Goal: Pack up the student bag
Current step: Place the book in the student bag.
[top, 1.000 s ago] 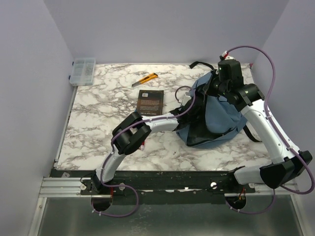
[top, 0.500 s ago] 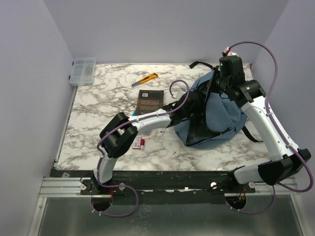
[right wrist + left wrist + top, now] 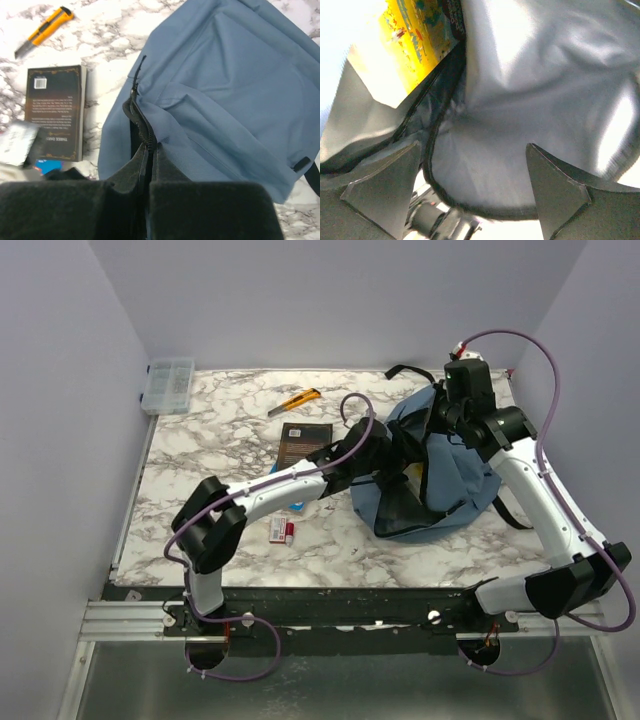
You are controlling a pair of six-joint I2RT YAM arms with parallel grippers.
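Top external view shows the student bag (image 3: 450,475) lying on the right half of the marble table (image 3: 200,490), a large rounded pack of dusty-blue fabric with black webbing straps trailing off its far and right sides and its dark mouth gaping toward the near left. From the right wrist view the blue cloth is soft and creased, with a black zipper line running down to the right gripper (image 3: 150,167), whose fingers are pressed together and pinch the zipper edge of the bag. The left wrist view looks into the bag: pale grey lining in folds, a dark seam, and a yellow printed surface (image 3: 415,35) at the upper left, which I cannot identify. There the left gripper (image 3: 472,147) stands spread wide, with nothing between its fingers. A dark book (image 3: 305,443) lies just left of the bag, an orange utility knife (image 3: 298,401) beyond it, and a clear plastic box (image 3: 168,385) at the far left corner. Compared with a second ago, the left arm has stretched farther toward the bag mouth and its elbow has swung left, uncovering a small red-and-white item (image 3: 282,530) on the table. The right gripper holds the rim in almost the same place, and the book, knife and box have not moved.
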